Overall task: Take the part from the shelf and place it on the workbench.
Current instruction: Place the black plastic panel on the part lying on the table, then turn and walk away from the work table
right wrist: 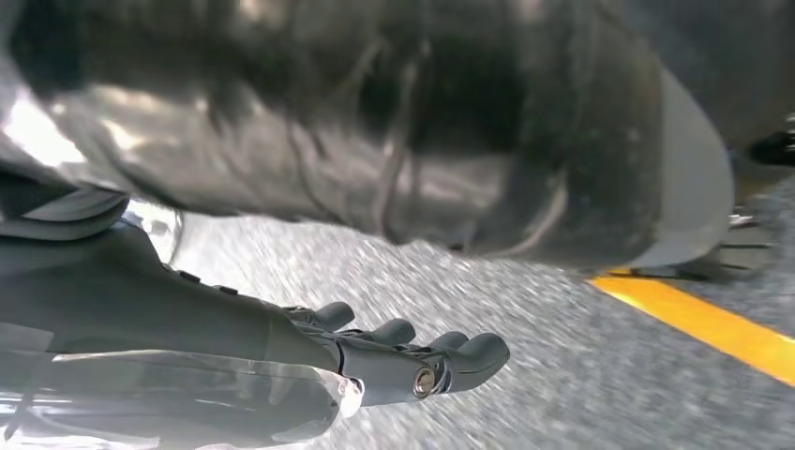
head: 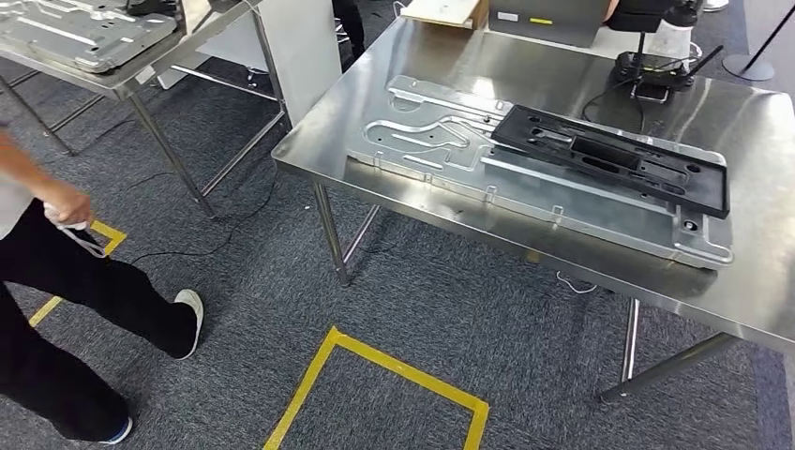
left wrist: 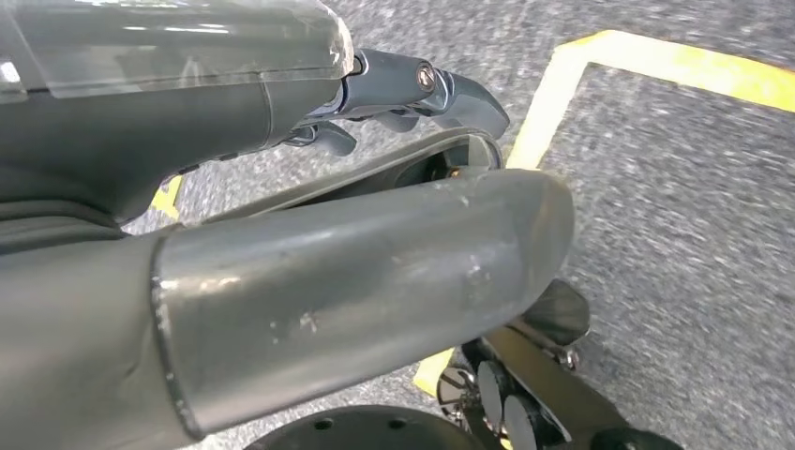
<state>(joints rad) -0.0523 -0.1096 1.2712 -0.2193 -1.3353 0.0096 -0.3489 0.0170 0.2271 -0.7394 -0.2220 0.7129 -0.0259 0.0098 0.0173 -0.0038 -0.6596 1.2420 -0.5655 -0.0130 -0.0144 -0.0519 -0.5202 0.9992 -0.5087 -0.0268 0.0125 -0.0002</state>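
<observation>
Yellow floor tape (head: pixel 394 370) marks the grey carpet nearest, and above it hang the left hand (left wrist: pixel 412 94) and right hand (right wrist: pixel 412 361), each with fingers loosely extended and holding nothing. A person (head: pixel 66 309) in dark trousers walks at near left. Farther right, the black part (head: pixel 614 159) lies flat on a silver metal panel (head: pixel 525 183) on the steel workbench (head: pixel 750 281).

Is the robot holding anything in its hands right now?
No. The left hand and right hand hang over the carpet with nothing in their fingers.
</observation>
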